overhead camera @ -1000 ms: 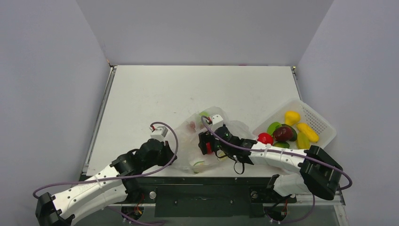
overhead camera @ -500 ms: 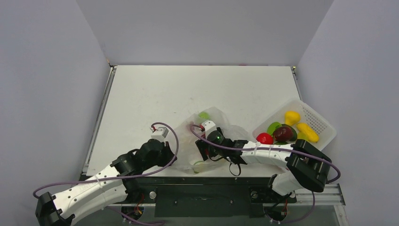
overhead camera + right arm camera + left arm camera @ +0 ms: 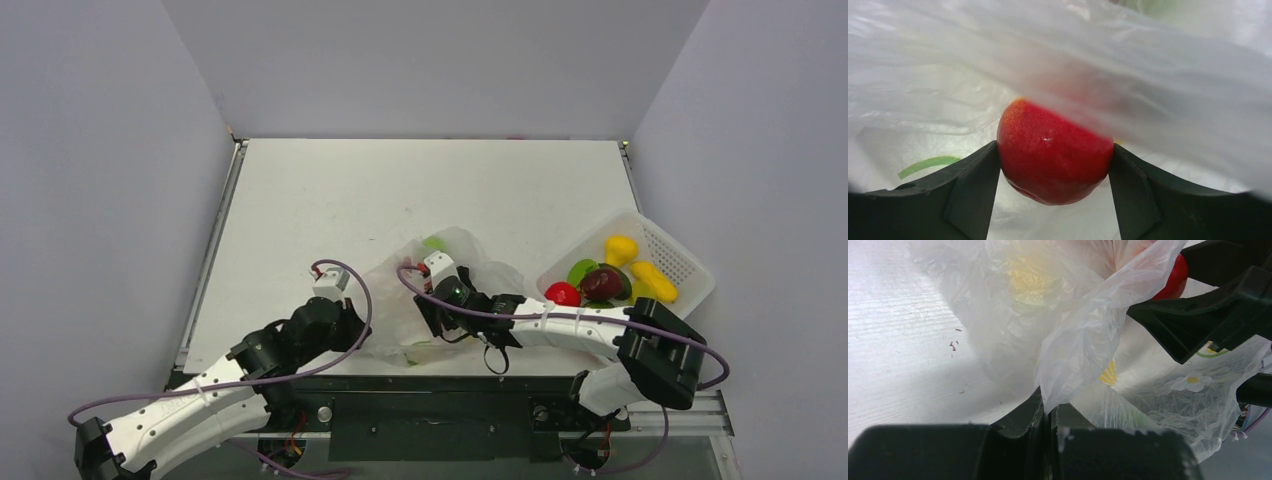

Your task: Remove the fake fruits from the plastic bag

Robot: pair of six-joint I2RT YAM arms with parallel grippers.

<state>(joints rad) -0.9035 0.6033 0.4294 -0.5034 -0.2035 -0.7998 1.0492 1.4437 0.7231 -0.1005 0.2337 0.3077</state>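
Note:
The plastic bag (image 3: pixel 440 262) lies crumpled at the table's near middle; a lime green fruit (image 3: pixel 433 243) shows through its far side. My left gripper (image 3: pixel 352 325) is shut on the bag's film (image 3: pixel 1083 345), pinched between its jaws. My right gripper (image 3: pixel 432 312) reaches inside the bag, and its fingers (image 3: pixel 973 185) are shut on a red fruit (image 3: pixel 1054 152), which touches both pads. The same red fruit (image 3: pixel 1173 280) shows in the left wrist view behind the film. Bag film drapes over the top of the right wrist view.
A white perforated basket (image 3: pixel 685 262) at the right holds a red (image 3: pixel 563 293), a green (image 3: pixel 581 270), a dark maroon (image 3: pixel 603 283) and yellow fruits (image 3: pixel 620 247). The table's near edge lies just below the bag.
My right gripper lowered slightly into the bag, now holding the red fruit. My left arm shifted slightly left while keeping its pinch on the film.

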